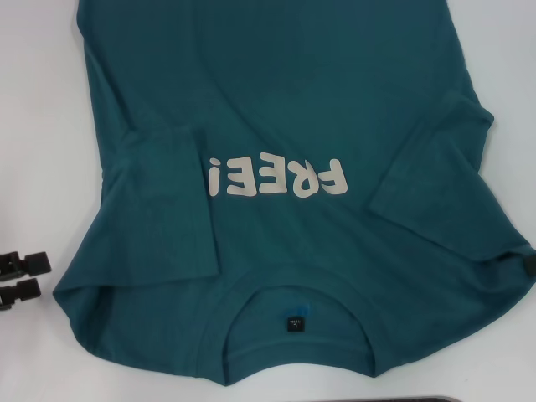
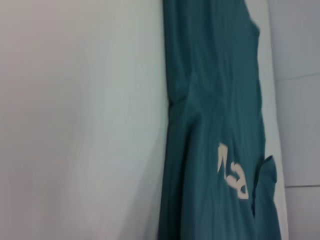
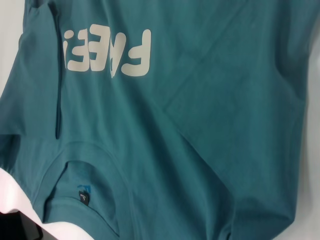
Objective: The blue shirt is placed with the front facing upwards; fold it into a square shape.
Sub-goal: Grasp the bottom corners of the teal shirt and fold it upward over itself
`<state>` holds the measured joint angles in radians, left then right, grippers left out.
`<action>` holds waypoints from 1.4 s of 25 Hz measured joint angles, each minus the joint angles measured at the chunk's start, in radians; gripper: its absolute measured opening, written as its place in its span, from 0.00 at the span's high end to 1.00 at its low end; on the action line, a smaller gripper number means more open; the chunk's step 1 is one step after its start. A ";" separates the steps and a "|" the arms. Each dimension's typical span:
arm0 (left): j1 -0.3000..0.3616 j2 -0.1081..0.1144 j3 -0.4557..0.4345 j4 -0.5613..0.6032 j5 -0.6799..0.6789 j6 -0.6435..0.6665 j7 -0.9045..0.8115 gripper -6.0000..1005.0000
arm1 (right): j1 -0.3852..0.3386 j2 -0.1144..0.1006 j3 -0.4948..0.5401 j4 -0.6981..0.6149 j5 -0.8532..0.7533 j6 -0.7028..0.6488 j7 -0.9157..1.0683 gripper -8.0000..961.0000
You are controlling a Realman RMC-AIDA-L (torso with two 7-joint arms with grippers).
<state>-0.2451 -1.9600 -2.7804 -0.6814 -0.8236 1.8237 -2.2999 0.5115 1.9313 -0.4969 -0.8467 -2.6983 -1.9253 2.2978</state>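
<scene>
1. Lying front-up on the white table (image 1: 33, 126), the blue shirt (image 1: 285, 100) has its collar (image 1: 293, 289) toward the robot, so the cream "FREE!" lettering (image 1: 276, 177) reads upside down in the head view, with the small dark neck label (image 1: 298, 325) inside the neckline.
2. Both sleeves already lie turned in over the body: the left-side sleeve fold (image 1: 167, 193) and the right-side sleeve fold (image 1: 435, 167) make diagonal creases.
3. The left gripper (image 1: 21, 276) sits at the table's left edge, apart from the cloth; its 2 dark fingers look parallel with a wide gap, holding nothing.
4. The right gripper (image 1: 528, 266) shows only as a dark tip at the shirt's right edge; it most likely pinches fabric.
5. The cotton looks light, limp and prone to wrinkling, so it likely drapes and drags rather than holds shape.
6. Good holds are probably the shoulder corners beside the collar, pinched through both layers.
</scene>
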 joint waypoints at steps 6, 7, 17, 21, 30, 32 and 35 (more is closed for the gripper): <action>-0.021 -0.018 0.009 0.001 0.043 -0.027 -0.022 0.29 | 0.001 0.000 0.000 0.000 0.001 -0.001 0.000 0.96; -0.025 -0.021 0.009 0.001 0.052 -0.031 -0.024 0.29 | 0.001 0.000 0.000 0.000 0.001 -0.002 0.000 0.96; -0.060 -0.044 0.046 0.004 0.078 -0.064 -0.038 0.30 | 0.001 0.000 0.000 0.000 0.002 -0.003 0.000 0.96; -0.065 -0.046 0.066 0.011 0.078 -0.077 -0.051 0.30 | 0.001 0.000 0.001 0.000 0.002 -0.003 0.000 0.96; -0.063 -0.069 0.077 -0.045 0.079 -0.057 -0.033 0.42 | -0.001 0.000 0.006 0.000 0.002 -0.003 0.001 0.96; -0.063 -0.070 0.077 -0.045 0.079 -0.058 -0.033 0.46 | -0.001 -0.001 0.007 0.000 0.002 -0.003 0.001 0.96; -0.065 -0.070 0.076 -0.046 0.079 -0.060 -0.035 0.52 | 0.001 -0.001 0.007 0.000 0.002 -0.004 0.001 0.96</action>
<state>-0.3098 -2.0301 -2.7041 -0.7271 -0.7450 1.7636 -2.3354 0.5121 1.9298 -0.4902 -0.8470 -2.6967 -1.9290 2.2986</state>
